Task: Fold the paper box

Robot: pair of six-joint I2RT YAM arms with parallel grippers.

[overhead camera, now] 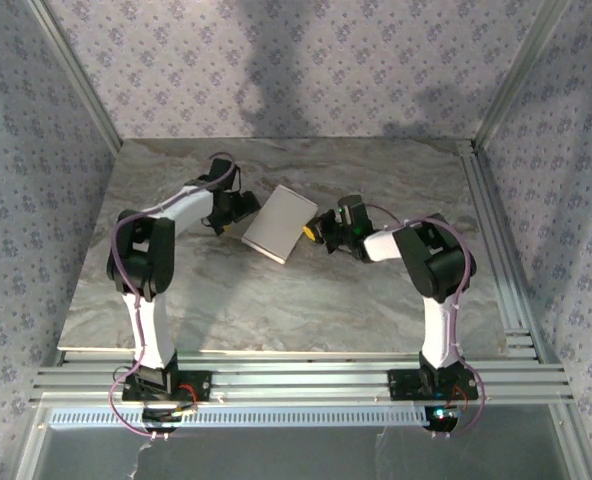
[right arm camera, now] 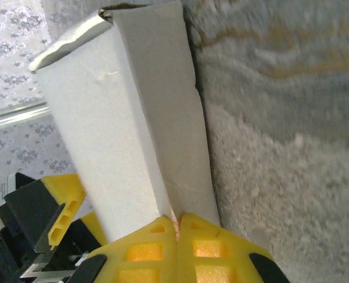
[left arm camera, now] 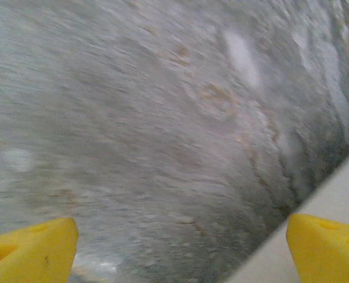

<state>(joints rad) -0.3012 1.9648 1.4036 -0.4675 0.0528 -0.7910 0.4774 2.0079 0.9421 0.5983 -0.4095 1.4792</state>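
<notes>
Now the white thin-cardboard paper box (overhead camera: 279,222) sits between both grippers, one edge clamped by the right gripper (right arm camera: 176,221) — the left gripper (left arm camera: 180,244), spread wide, should press squarely along a crease.

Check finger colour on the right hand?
Yellow. The right hand shows best in the right wrist view, where it is pinching the white paper box.

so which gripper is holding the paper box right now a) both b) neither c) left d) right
D: the right gripper has its jaws pinched shut on an edge of the paper box, while the left gripper stands wide open with nothing clamped in it.
</notes>
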